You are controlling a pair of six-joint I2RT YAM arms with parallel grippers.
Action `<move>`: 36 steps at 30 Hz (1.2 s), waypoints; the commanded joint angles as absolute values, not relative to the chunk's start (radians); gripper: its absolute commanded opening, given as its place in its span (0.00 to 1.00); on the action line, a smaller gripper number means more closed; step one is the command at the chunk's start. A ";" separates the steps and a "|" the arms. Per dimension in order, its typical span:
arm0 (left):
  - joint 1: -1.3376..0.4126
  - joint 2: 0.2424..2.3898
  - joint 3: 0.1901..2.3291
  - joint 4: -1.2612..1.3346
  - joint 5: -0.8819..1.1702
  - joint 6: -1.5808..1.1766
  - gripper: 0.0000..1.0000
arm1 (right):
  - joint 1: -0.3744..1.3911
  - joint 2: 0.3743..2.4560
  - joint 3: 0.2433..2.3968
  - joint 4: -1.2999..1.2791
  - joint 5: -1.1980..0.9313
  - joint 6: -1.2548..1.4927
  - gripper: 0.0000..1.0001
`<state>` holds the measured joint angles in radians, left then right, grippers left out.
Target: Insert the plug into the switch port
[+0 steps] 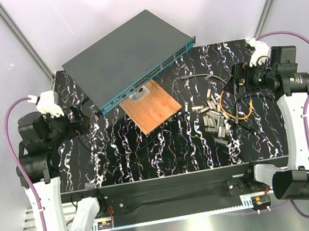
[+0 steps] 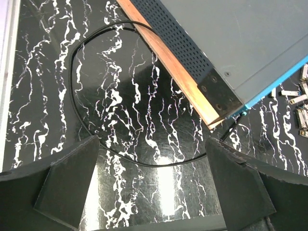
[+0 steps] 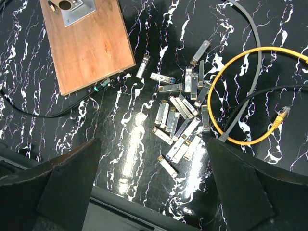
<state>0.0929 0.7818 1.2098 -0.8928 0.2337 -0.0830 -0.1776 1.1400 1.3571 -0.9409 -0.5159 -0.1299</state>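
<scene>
The switch [image 1: 129, 51], flat and dark grey with a teal front edge and a row of ports [image 1: 156, 72], lies at the back; its corner also shows in the left wrist view [image 2: 250, 43]. A yellow cable [image 3: 226, 96] ends in a clear plug [image 3: 280, 117]. A grey cable's plug [image 3: 225, 137] lies beside it. A black cable has a teal-tipped end [image 3: 102, 84] by the wooden board. My left gripper [image 1: 83, 116] [image 2: 154, 192] is open and empty over bare table, left of the switch. My right gripper [image 1: 228, 87] [image 3: 154, 187] is open and empty above several loose metal modules.
A small wooden board [image 1: 153, 108] [image 3: 89, 48] with a metal bracket lies in front of the switch. Several silver modules [image 1: 214, 116] [image 3: 180, 115] are scattered at the centre right. A black cable [image 2: 77, 72] loops across the table on the left.
</scene>
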 commanded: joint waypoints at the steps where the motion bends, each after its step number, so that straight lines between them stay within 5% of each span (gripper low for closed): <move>1: 0.091 0.775 1.284 -0.859 0.209 -0.065 0.99 | -0.175 1.124 1.362 -0.919 -0.522 -0.114 1.00; 7: 0.091 0.755 1.458 -0.853 0.455 0.092 0.99 | -0.175 1.117 1.390 -0.914 -0.532 -0.089 1.00; 14: -0.022 0.971 1.675 -1.032 0.766 0.244 0.99 | -0.175 1.131 1.396 -0.925 -0.545 -0.086 1.00; 23: -0.791 1.176 1.639 -1.003 0.207 0.403 0.93 | -0.175 1.149 1.396 -0.924 -0.460 -0.083 1.00; 31: -0.946 1.253 1.225 -0.648 0.023 0.260 0.78 | -0.175 1.154 1.368 -0.871 -0.278 0.021 1.00; 36: -0.963 1.411 1.184 -0.575 -0.026 0.222 0.67 | -0.175 1.196 1.377 -0.871 -0.325 0.044 1.00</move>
